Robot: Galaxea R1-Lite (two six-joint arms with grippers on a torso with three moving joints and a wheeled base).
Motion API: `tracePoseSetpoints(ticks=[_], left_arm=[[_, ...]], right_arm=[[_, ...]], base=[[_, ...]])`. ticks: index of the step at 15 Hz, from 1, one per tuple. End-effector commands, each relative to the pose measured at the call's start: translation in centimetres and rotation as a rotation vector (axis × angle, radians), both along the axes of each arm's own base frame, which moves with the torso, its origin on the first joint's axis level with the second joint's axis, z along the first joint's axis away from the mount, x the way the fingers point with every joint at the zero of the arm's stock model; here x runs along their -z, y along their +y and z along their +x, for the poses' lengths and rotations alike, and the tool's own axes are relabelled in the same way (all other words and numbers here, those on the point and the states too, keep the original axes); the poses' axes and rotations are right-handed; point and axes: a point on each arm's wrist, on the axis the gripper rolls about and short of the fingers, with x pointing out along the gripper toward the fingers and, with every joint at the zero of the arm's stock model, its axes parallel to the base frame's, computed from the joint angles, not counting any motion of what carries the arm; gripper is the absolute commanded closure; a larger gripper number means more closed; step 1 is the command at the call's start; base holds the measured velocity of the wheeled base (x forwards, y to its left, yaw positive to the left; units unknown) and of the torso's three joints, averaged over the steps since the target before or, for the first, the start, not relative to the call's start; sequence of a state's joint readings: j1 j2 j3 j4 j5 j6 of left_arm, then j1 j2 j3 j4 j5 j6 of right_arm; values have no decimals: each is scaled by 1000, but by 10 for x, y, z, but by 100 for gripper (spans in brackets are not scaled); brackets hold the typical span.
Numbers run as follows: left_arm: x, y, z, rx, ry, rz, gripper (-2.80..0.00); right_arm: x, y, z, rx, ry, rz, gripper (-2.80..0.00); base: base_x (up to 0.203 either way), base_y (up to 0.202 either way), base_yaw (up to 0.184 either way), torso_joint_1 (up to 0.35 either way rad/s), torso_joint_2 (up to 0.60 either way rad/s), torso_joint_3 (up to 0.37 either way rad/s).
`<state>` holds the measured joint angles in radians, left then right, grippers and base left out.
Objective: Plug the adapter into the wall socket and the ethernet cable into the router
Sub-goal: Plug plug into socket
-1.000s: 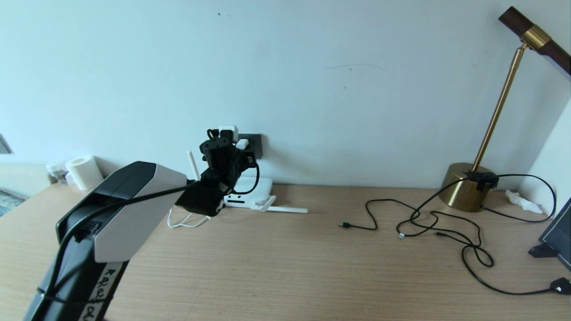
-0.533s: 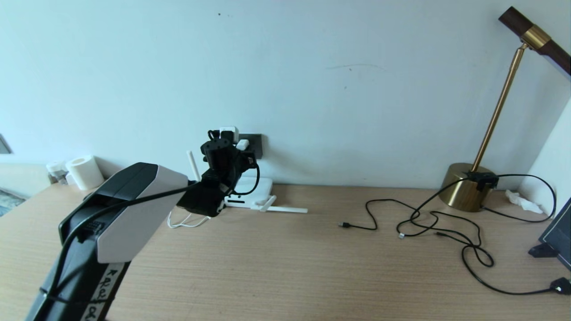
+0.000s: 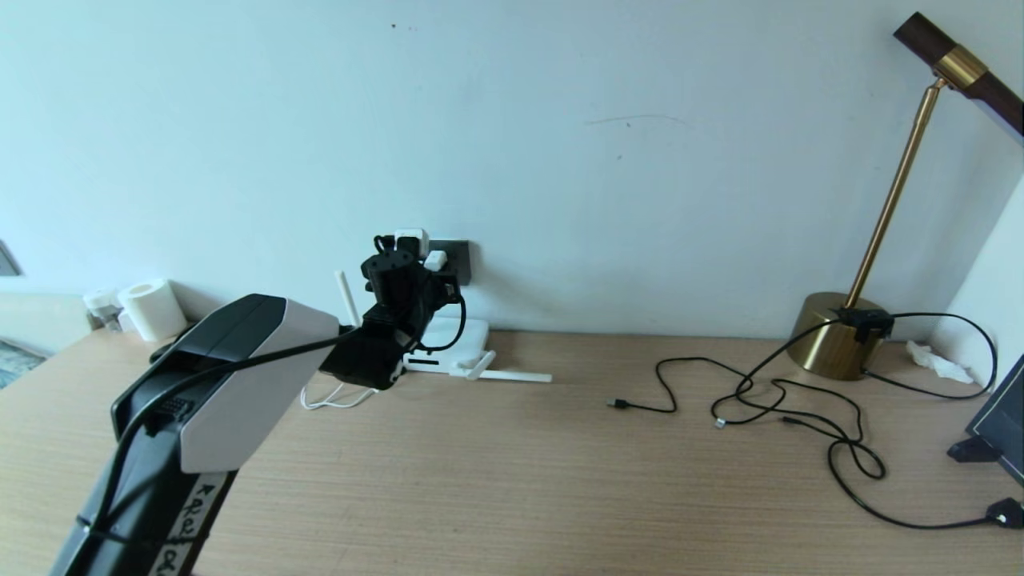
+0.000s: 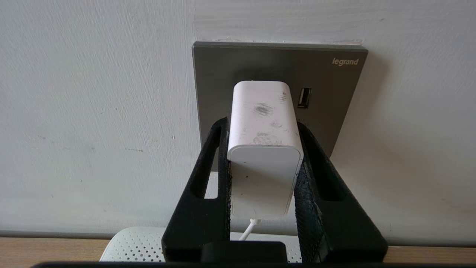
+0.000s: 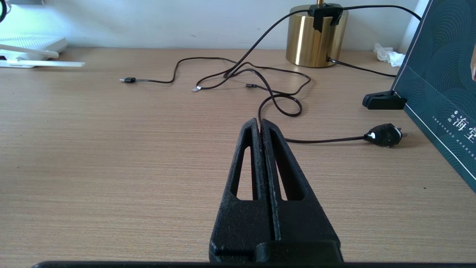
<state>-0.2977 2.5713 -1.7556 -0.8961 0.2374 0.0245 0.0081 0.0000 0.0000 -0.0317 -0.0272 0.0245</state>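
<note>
**Adapter held against the wall socket**

One small white rounded-cube adapter [image 4: 264, 149], one dark grey square wall socket [image 4: 279, 63], one flat white router [image 3: 448, 340] with three thin stick antennas counted in the head view. Several thin black cables [image 5: 260, 80] tangled on the wooden table [image 3: 520, 480], beside one brass lamp base [image 5: 316, 37]; none clearly the thick ethernet cable.

Left gripper [image 4: 262, 124] raised at the wall, jaws clamped on both sides of the adapter. Adapter's long axis square to the plate, front end against it, thin white cord [image 4: 249, 230] trailing down toward the router. Right gripper [image 5: 260, 123] low over the table, jaws pressed together, holding nothing.

Compared with a second ago: left forearm shifted slightly rightward, adapter in much the same place at the socket.
</note>
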Motion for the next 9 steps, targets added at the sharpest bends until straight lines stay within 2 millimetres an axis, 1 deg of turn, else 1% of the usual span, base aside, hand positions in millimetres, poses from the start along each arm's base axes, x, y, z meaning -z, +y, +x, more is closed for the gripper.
tracePoseSetpoints(ticks=[1, 9], left_arm=[[0, 0, 1, -2, -5, -2, 0], [-3, 1, 3, -5, -6, -2, 0]], right_arm=[[3, 0, 1, -1, 10, 0, 0], [3, 0, 1, 0, 9, 0, 0]], base=[[0, 0, 0, 0, 0, 0], [0, 0, 0, 0, 0, 0]])
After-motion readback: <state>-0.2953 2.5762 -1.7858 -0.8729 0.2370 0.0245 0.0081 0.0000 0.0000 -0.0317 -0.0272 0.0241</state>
